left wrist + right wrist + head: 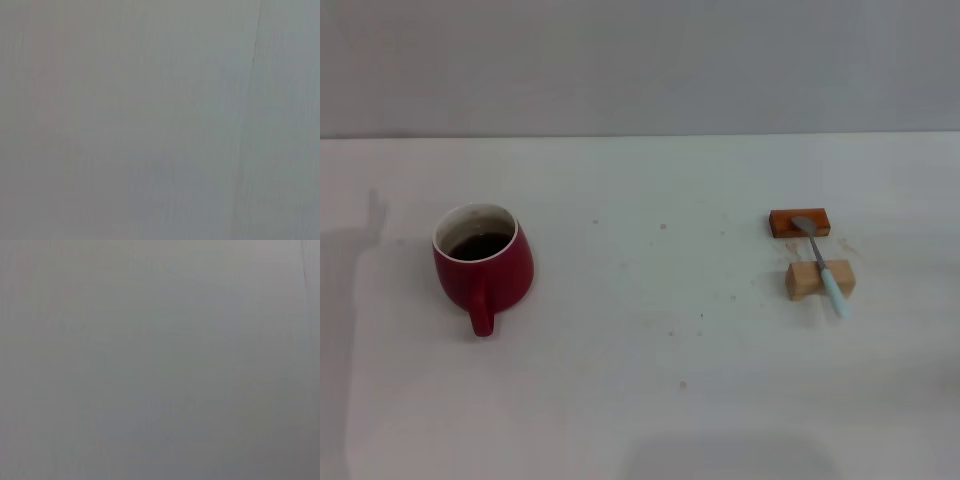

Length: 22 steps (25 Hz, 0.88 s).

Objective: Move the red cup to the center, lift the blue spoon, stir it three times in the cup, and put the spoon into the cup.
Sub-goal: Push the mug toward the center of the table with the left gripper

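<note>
**Red mug on the left, spoon propped on blocks at the right**

The rounded, bulbous dark-red ceramic cup (pixel 482 263) stands upright on the white table (pixel 650 400), left of centre, its loop handle toward the camera, white inner rim showing and dark liquid inside. Well apart on the right, the slim blue spoon (pixel 822 266), with silver bowl and pale-blue handle, lies across a reddish-brown block (pixel 799 222) and a light wooden block (pixel 819 279). Neither gripper appears in any view; both wrist views show only a plain grey surface.
</note>
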{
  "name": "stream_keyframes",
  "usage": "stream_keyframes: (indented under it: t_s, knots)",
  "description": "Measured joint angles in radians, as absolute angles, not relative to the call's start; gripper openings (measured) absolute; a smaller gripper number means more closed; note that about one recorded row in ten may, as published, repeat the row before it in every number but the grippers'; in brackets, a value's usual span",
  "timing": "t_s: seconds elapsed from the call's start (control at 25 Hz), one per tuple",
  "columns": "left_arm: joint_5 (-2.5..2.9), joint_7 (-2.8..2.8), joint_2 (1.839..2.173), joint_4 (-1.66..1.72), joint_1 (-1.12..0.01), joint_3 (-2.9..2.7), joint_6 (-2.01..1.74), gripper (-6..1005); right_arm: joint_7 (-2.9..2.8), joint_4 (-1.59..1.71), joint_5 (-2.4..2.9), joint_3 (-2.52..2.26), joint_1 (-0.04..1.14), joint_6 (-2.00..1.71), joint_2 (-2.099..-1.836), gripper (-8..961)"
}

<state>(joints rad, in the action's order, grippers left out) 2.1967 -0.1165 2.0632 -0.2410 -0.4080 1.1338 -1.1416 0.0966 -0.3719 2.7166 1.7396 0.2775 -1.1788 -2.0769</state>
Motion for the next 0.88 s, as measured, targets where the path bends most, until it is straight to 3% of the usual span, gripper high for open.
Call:
stream_keyframes:
  t_s: [0.88]
  knots:
    - [2.196,-0.112,2.066,-0.234,-0.384,1.131,-1.179,836,0.097,-0.377,2.717,1.751,0.266,-1.181,-2.074,717]
